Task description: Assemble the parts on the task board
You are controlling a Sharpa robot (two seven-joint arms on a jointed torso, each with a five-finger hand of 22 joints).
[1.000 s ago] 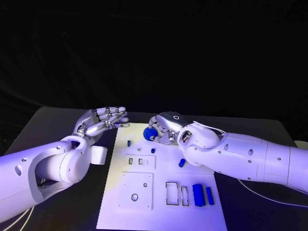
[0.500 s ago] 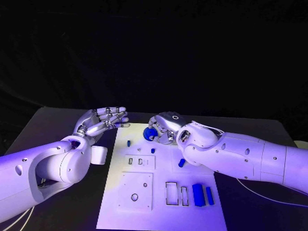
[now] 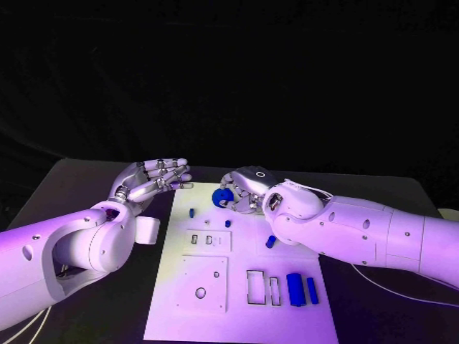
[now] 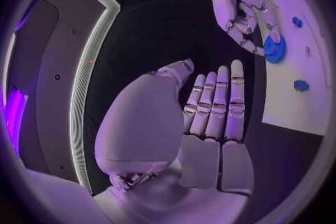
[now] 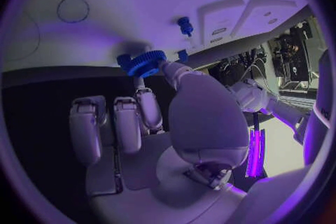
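Right hand (image 3: pixel 248 188) pinched blue gear (image 3: pixel 222 198) by toothed rim, at board's (image 3: pixel 240 315) far edge. I judged gear light, rigid, small; rim gave best hold. Left hand (image 3: pixel 150 180) beside board, fingers straight together, holding nothing.

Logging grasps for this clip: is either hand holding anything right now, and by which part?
The right hand pinches a blue toothed wheel by its rim, at its fingertips. The left hand holds nothing.
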